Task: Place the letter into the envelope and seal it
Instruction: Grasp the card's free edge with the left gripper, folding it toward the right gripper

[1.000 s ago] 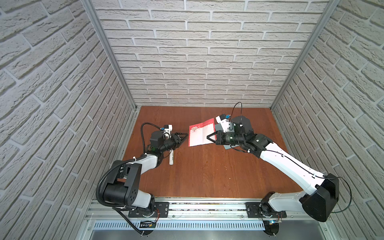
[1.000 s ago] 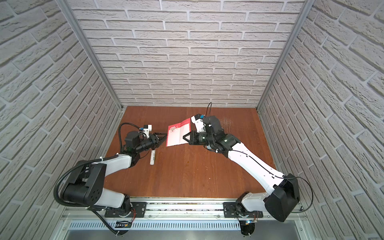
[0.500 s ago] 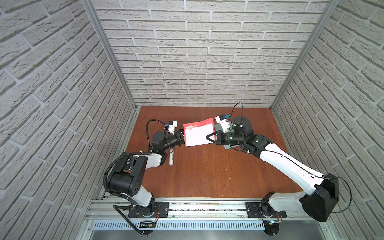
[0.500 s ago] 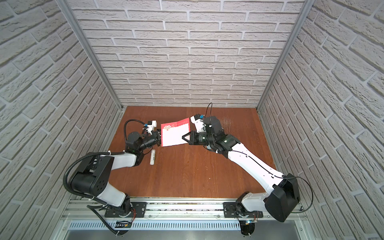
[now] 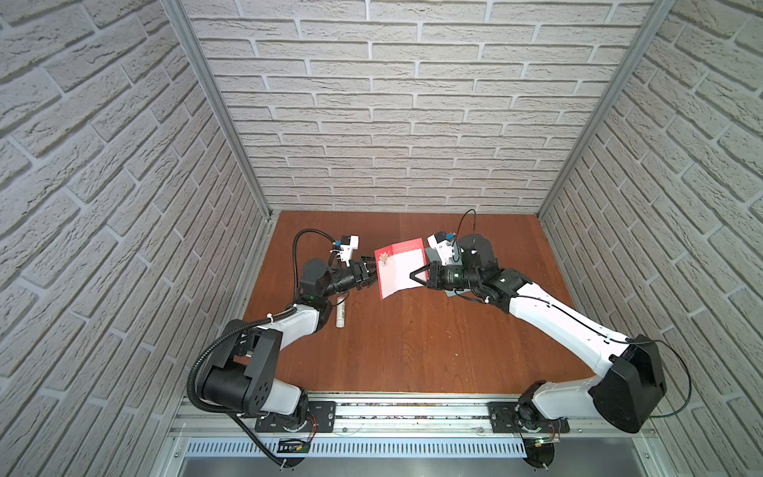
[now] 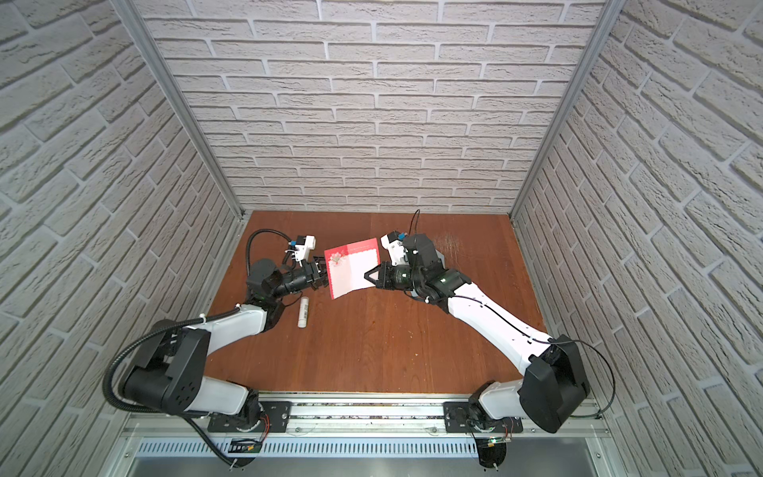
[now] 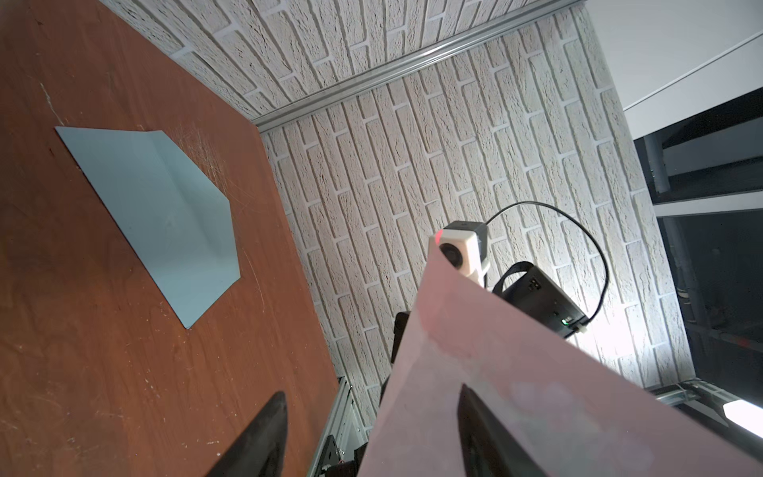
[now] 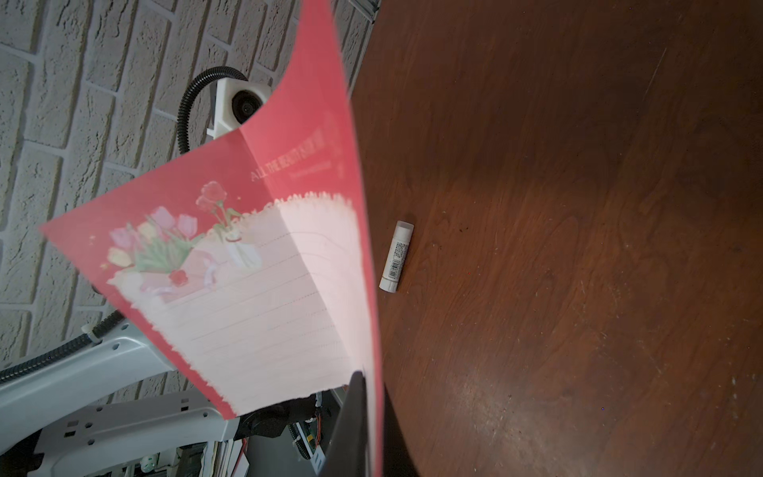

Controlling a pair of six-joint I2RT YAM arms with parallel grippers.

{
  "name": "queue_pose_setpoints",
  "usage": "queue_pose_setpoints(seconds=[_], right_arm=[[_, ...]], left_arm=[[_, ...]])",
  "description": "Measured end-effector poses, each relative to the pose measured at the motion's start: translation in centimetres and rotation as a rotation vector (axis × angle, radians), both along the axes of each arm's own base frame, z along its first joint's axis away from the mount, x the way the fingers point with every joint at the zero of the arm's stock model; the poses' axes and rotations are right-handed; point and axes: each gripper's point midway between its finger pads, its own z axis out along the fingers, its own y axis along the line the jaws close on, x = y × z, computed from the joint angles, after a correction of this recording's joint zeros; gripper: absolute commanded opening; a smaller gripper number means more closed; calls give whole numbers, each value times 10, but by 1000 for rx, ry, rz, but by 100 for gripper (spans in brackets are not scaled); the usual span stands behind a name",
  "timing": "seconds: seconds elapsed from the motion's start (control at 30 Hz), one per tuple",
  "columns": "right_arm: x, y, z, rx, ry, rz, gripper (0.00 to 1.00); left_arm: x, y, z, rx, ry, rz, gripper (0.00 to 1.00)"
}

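Observation:
The letter (image 5: 400,268) (image 6: 353,268), a red-edged sheet with a pale lined face and a flower ornament (image 8: 256,285), hangs in the air above the table. My right gripper (image 5: 415,274) (image 6: 368,274) (image 8: 363,376) is shut on its right edge. My left gripper (image 5: 371,270) (image 6: 324,272) (image 7: 371,390) is open at the letter's left edge, and both its fingers are behind the letter. The light blue envelope (image 7: 165,214) lies flat on the table with its flap open. In both top views my right arm mostly hides it.
A small white glue stick (image 5: 340,316) (image 6: 303,312) (image 8: 395,256) lies on the brown table (image 5: 413,351) under my left forearm. Brick walls close in the back and both sides. A metal rail (image 5: 413,413) runs along the front edge.
My left gripper has moved a little, from beside the letter's left edge to behind it. The letter has turned flatter in my right gripper, which stays shut.

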Motion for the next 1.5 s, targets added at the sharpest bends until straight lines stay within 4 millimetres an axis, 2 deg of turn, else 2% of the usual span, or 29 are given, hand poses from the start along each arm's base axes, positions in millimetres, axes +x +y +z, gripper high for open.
queue_pose_setpoints(seconds=[0.47,0.8,1.1,1.5], right_arm=[[1,3,0,52,25,11,6],[-1,12,-1,98,40,53,6],[-5,14,-10,113,65,72,6],[-5,15,-12,118,63,78,6]], left_arm=[[-7,-12,-5,31,7,-36,69],[-10,-24,7,29,-26,-65,59],[-8,-26,5,26,-16,-71,45],[-8,-26,6,23,-19,-71,33]])
